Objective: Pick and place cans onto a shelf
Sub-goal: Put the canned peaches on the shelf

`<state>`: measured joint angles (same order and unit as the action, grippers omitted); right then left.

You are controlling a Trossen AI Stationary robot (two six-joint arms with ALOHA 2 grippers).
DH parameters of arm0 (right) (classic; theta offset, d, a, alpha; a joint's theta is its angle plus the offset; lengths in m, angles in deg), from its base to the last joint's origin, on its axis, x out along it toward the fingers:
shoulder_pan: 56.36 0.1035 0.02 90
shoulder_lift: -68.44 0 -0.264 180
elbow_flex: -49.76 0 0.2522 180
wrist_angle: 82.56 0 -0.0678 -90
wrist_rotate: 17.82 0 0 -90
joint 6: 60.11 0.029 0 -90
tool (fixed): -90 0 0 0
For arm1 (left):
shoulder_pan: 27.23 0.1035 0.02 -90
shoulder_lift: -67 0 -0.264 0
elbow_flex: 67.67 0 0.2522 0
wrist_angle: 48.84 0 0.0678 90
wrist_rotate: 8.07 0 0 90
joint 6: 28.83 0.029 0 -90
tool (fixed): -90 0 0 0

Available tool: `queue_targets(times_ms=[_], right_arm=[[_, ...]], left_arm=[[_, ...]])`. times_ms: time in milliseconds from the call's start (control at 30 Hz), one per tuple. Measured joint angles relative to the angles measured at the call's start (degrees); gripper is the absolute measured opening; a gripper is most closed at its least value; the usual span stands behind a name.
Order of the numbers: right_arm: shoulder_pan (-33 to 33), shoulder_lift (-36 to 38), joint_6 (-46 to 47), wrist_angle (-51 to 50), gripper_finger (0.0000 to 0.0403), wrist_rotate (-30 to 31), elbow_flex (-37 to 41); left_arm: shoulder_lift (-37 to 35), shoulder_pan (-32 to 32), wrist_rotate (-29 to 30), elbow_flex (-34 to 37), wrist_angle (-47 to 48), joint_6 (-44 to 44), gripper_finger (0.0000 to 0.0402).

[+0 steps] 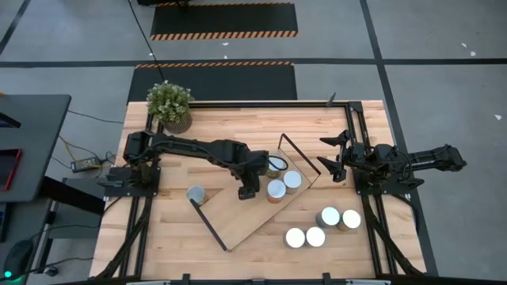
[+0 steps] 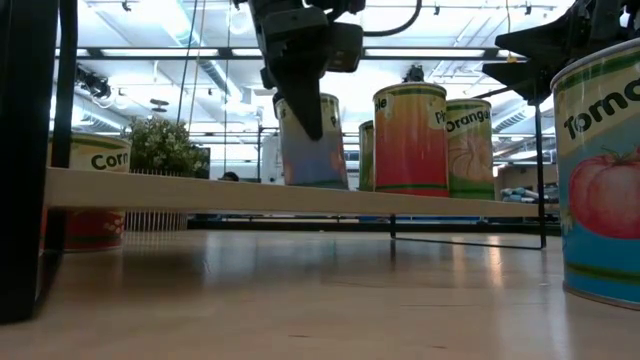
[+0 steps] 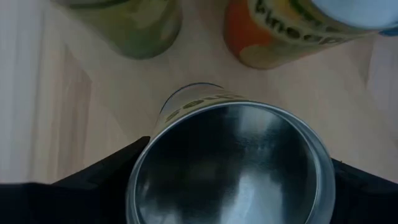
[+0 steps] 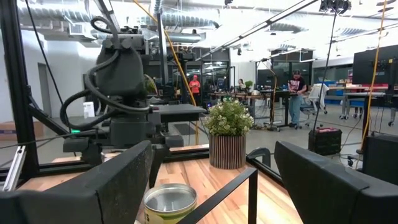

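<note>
Left gripper (image 1: pixel 248 190) at frame center grips a can (image 3: pixel 230 163) over the shelf (image 1: pixel 238 215). Right gripper (image 1: pixel 331 156), upper right, sits w/ fingers apart, holding nothing.

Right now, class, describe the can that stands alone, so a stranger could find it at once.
Start at the wooden table and find the slanted shelf in its middle. Just off the shelf's left end stands a single can. Unlike the other cans, which cluster together, it has no can beside it.

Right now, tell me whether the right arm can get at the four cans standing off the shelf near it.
Probably yes. The right pincer is open and holds nothing, and the four cans stand on bare table on its side, with nothing over them. The left pincer is busy at the shelf.
</note>
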<state>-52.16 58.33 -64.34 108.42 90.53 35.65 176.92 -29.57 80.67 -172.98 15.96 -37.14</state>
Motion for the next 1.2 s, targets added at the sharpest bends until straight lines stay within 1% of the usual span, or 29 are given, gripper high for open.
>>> queue_targets(times_ms=[100, 200, 333, 500, 600, 700, 767, 900, 1000, 1200], right_arm=[[0.01, -0.01, 0.00, 0.01, 0.0347, 0.00, 0.00], [0.01, 0.00, 0.00, -0.01, 0.0347, 0.00, 0.01], [-0.01, -0.01, 0.00, 0.00, 0.0347, 0.00, 0.01], [0.01, -0.01, 0.00, 0.01, 0.0347, 0.00, 0.00], [0.01, -0.02, 0.00, -0.01, 0.0347, 0.00, 0.01], [0.00, 0.00, 0.00, 0.02, 0.0347, 0.00, 0.01], [0.00, 0.00, 0.00, -0.01, 0.0347, 0.00, 0.00], [0.01, 0.00, 0.00, -0.01, 0.0347, 0.00, -0.01], [-0.01, 0.00, 0.00, 0.01, 0.0347, 0.00, 0.00], [-0.01, 0.00, 0.00, 0.02, 0.0347, 0.00, 0.01]], left_arm=[[0.00, -0.51, 1.45, 0.03, -0.55, -1.98, 0.0334], [0.00, -1.09, 4.25, 0.05, -0.54, -3.91, 0.0334], [-0.02, -1.17, 4.43, 0.07, -0.41, -1.30, 0.0334], [-0.02, -1.17, 4.44, 0.07, -0.33, -1.03, 0.0336], [-0.02, -1.17, 4.58, 0.07, -0.33, -0.94, 0.0353], [-0.07, -1.28, 4.64, 0.07, -0.34, -0.92, 0.0383], [-0.09, -1.28, 4.72, 0.09, -0.32, -0.88, 0.0395], [-0.09, -1.28, 4.87, 0.09, 0.52, 0.32, 0.0390], [-0.09, -1.04, 4.87, -0.66, 3.78, 1.81, 0.0392], [-0.20, -1.02, 4.90, -0.91, 4.44, 1.48, 0.0393]])
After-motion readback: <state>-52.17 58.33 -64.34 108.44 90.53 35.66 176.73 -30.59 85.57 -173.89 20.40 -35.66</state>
